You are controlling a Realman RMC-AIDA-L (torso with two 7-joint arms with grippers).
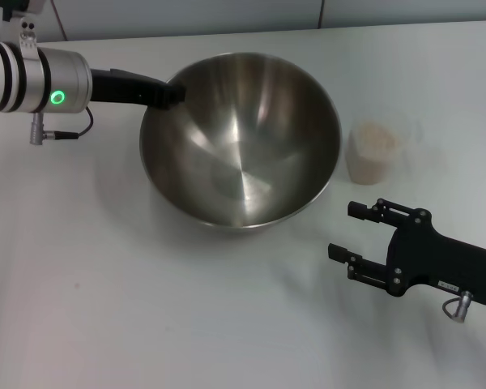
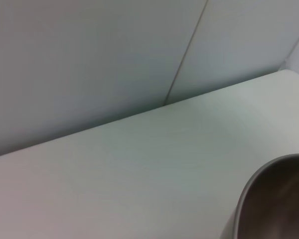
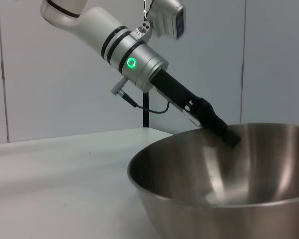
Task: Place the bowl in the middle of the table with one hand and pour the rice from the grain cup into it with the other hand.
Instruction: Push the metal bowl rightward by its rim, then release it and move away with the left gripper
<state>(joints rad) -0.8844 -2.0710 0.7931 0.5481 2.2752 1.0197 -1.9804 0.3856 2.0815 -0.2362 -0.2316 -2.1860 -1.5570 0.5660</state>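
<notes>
Standing upright, mouth up: bowl (image 1: 240, 142), rim clamped by left gripper (image 1: 175, 91); grain cup (image 1: 372, 151) of rice (image 1: 374, 138) beside; right gripper (image 1: 347, 231) spread, empty, nearby.

Light: even, soft, from overhead; moderately bright.
Glare: pale streaks inside the large round stainless-steel bowl (image 1: 240, 139).
Shadows: faint grey patches on the plain white table (image 1: 146, 308) beside the bowl.
Focus: head view crisp; left wrist view soft, bowl rim (image 2: 269, 199) blurred.

No text (labels, brands, numbers or signs) can be read anywhere.
</notes>
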